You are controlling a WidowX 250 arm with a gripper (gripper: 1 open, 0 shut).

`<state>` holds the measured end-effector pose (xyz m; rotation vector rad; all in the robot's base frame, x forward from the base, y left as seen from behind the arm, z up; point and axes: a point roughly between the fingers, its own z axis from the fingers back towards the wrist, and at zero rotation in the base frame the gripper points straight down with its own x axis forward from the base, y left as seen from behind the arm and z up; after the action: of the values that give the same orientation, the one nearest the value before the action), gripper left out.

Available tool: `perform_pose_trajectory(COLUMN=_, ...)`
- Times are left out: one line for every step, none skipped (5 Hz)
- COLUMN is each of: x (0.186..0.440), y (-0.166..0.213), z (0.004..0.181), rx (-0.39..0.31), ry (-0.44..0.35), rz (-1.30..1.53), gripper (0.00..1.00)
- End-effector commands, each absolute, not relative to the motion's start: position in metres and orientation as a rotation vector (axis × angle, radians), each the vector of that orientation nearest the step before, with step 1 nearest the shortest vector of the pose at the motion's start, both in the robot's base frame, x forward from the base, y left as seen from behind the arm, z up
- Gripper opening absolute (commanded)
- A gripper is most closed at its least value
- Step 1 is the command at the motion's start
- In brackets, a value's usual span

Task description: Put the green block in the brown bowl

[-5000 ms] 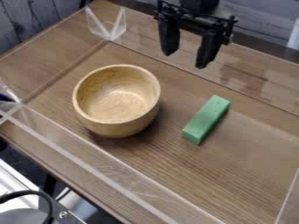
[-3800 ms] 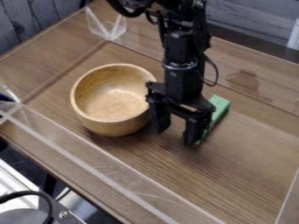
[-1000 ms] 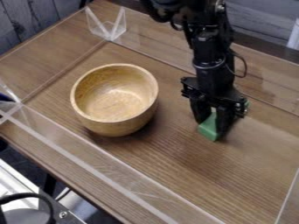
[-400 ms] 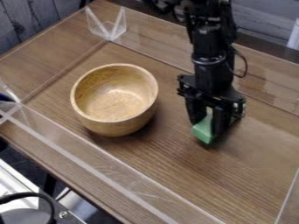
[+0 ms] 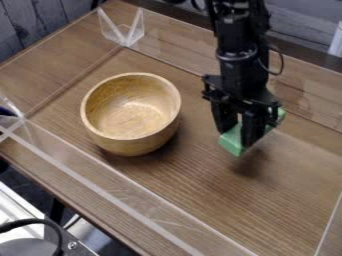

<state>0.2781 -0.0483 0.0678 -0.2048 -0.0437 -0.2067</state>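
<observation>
Camera | jaws clamped on green block point(image 5: 235, 143), held above table point(image 5: 160, 190) | brown bowl point(image 5: 132, 113) left, apart

My gripper point(image 5: 245, 130) came down from the table's point(image 5: 147, 185) far edge onto the green block point(image 5: 239, 143), closed on it and has now raised it clear of the wood, right of centre

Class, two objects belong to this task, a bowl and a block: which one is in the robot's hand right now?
The green block, clamped between the fingers of the hand. The brown bowl sits apart on the table, with nothing in it and nothing touching it.
</observation>
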Motion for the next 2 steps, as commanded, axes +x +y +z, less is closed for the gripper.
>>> perform_pose_trajectory(x=0.276, y=-0.037, z=0.097, rx=-0.198, ry=-0.13, rz=-0.22, gripper=0.0)
perform_pose_trajectory(x=0.274, y=-0.009, z=0.105, rx=-0.186, ry=-0.096, rz=-0.079, gripper=0.0)
